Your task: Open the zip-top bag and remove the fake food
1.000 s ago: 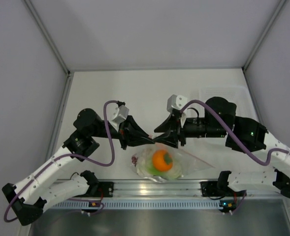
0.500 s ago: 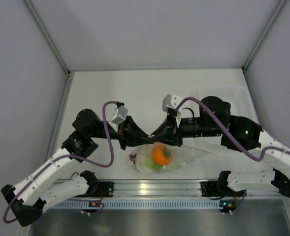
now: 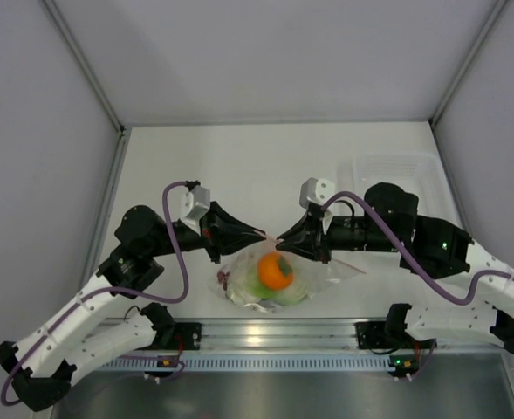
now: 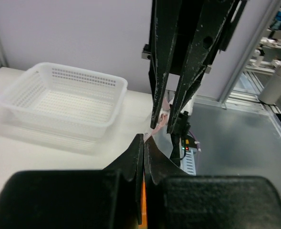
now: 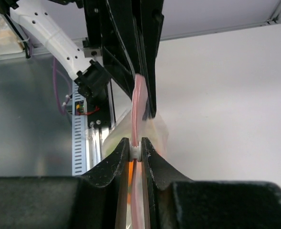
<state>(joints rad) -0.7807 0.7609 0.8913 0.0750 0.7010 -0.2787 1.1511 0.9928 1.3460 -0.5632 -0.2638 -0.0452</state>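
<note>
Shifted since a second ago: the left hand and the bag hung between the hands now sit slightly further left. The right arm still partly covers the basket at far right.

1. Worktop (image 3: 239, 166): white and flat, walled on the left, right and far sides.
2. Basket (image 3: 396, 164): translucent white, perforated, far right, well apart from the bag.
3. Zip-top bag (image 3: 331, 274): clear crinkly plastic in the near middle of the worktop, its mouth raised and its body sagging toward the near edge. One empty corner trails off to the right.
4. Left hand (image 3: 258, 236): fingers pressed together on the bag's top edge, from the left.
5. Right hand (image 3: 283, 242): fingers pinching the same edge from the right, tip to tip with the left hand.
6. Fake food, all inside the bag:
   - orange fruit (image 3: 275, 271) with a green top, uppermost;
   - pale green and white pieces (image 3: 287, 295) beneath it, individual shapes unclear;
   - dark grape bunch (image 3: 224, 279) at the left end.
7. Zip strip (image 5: 138, 102): pink, stretched taut between the two pinches. Whether it is parted cannot be told.
</note>
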